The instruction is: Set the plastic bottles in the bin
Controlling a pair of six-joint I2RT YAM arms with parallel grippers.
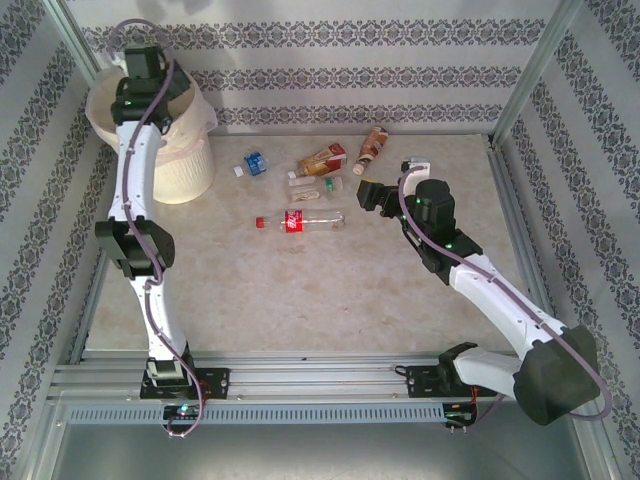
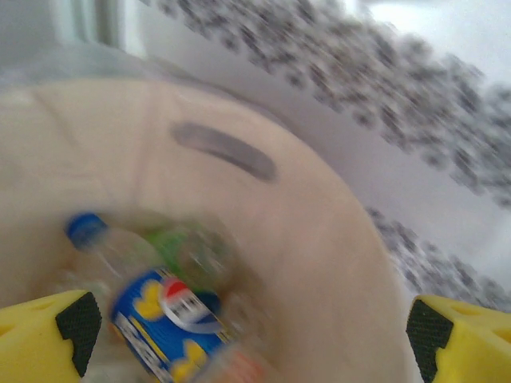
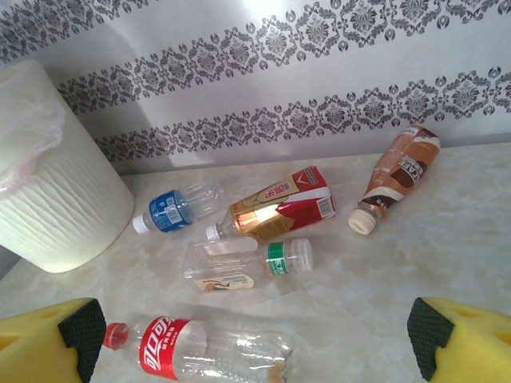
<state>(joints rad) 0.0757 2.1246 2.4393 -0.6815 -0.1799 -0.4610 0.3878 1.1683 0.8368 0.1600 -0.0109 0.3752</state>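
The left claw point(image 2: 251, 331) hangs over the large cream-white round plastic bin point(image 2: 319, 263). Its fingers are wide apart and hold nothing. A clear bottle with blue label point(image 2: 164, 323) lies inside the bin. The right claw point(image 3: 251, 339) is spread open too, above the beige table, to the right of the clear red-label bottle point(image 3: 200, 351).

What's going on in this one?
The robot is clearing plastic bottles off a table into a bin. The left gripper hangs open over the bin, and a blue-labelled bottle shows inside it, though that view is blurred. The right gripper is open above the table, to the right of a red-labelled bottle. At least five bottles lie on the table, none held.
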